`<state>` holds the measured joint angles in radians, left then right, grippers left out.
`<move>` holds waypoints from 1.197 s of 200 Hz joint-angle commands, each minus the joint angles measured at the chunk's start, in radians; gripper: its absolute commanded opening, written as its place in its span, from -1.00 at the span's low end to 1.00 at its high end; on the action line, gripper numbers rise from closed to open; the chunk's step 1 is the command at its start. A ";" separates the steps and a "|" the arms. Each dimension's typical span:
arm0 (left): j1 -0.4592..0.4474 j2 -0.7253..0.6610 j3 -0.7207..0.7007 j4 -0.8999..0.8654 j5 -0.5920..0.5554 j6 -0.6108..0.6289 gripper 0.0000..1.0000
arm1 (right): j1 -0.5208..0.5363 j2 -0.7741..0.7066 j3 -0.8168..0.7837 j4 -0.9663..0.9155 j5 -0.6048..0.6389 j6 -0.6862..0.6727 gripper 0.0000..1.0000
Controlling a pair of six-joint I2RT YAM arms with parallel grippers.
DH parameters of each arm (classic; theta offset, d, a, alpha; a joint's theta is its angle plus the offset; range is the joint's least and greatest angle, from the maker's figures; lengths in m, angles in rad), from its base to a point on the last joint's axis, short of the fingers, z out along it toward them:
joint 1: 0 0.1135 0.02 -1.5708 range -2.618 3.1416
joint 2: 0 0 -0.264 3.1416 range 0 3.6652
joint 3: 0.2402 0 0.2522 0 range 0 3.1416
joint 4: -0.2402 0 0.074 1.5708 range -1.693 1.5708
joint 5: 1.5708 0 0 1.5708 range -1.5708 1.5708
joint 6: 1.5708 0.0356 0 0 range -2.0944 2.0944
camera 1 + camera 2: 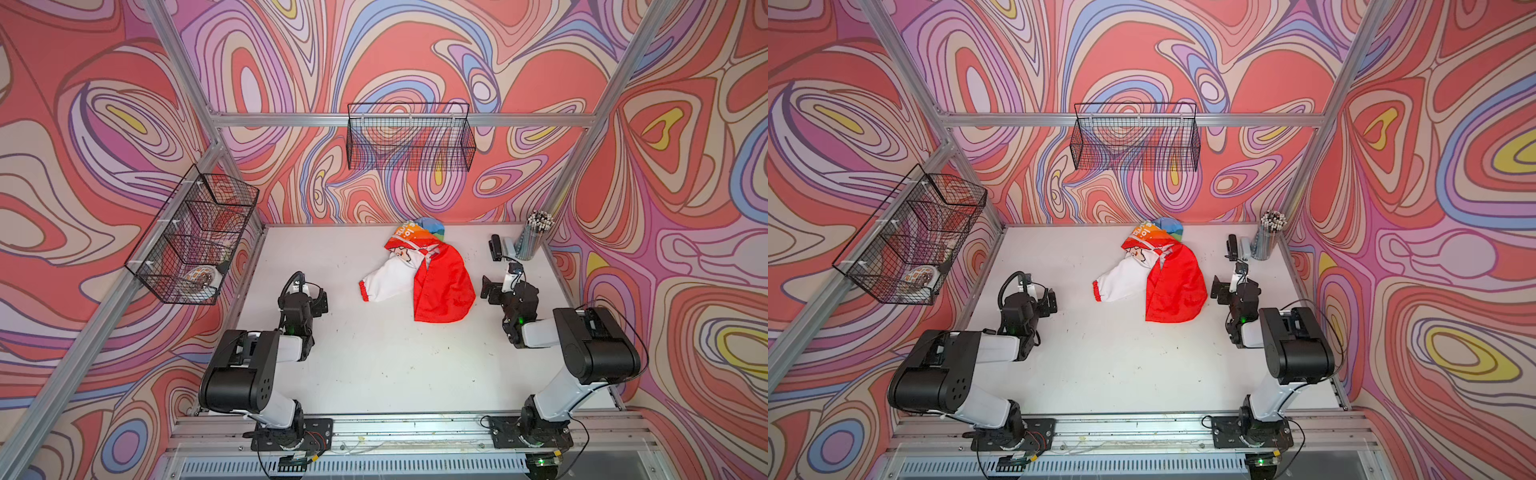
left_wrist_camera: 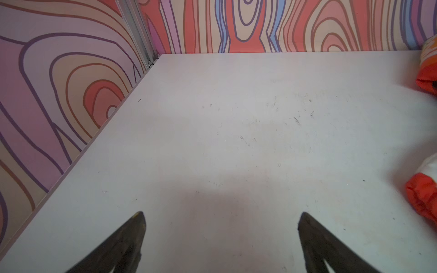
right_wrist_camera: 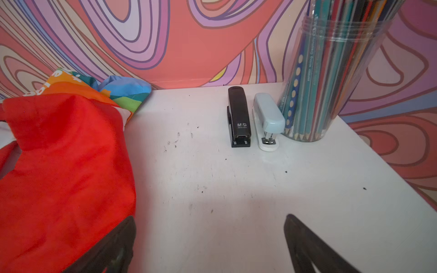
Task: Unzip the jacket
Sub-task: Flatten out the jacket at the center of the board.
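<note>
- The crumpled rainbow-and-white child's jacket (image 1: 419,274) lies toward the back of the white table (image 1: 374,365), between both arms.
- Its length runs from the back wall forward and ends in the red hood (image 3: 66,153).
- The right gripper (image 3: 210,217), spread wide and empty, sits just beside that hood.
- The left gripper (image 2: 221,215), equally wide and empty, stands well apart.
- I can't spot the zipper.

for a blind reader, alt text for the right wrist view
The open right gripper hangs over a white table, the red-hooded jacket beside one finger. By the wall: a black stapler, a pale blue stapler, a clear jar of pencils.
</note>
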<state>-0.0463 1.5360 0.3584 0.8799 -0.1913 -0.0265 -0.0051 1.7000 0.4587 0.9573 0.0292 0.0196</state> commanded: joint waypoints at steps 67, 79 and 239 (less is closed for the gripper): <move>-0.003 0.010 0.011 0.034 0.000 0.005 1.00 | 0.005 0.015 0.009 0.012 0.002 0.003 0.97; -0.003 0.009 0.011 0.034 0.000 0.006 1.00 | 0.004 0.015 0.010 0.011 0.002 0.003 0.97; -0.054 -0.316 -0.051 -0.082 -0.186 -0.024 1.00 | 0.005 -0.178 0.027 -0.167 -0.103 -0.034 0.97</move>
<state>-0.0986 1.3285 0.3141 0.8307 -0.3130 -0.0303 -0.0051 1.5948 0.4587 0.8890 0.0013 0.0124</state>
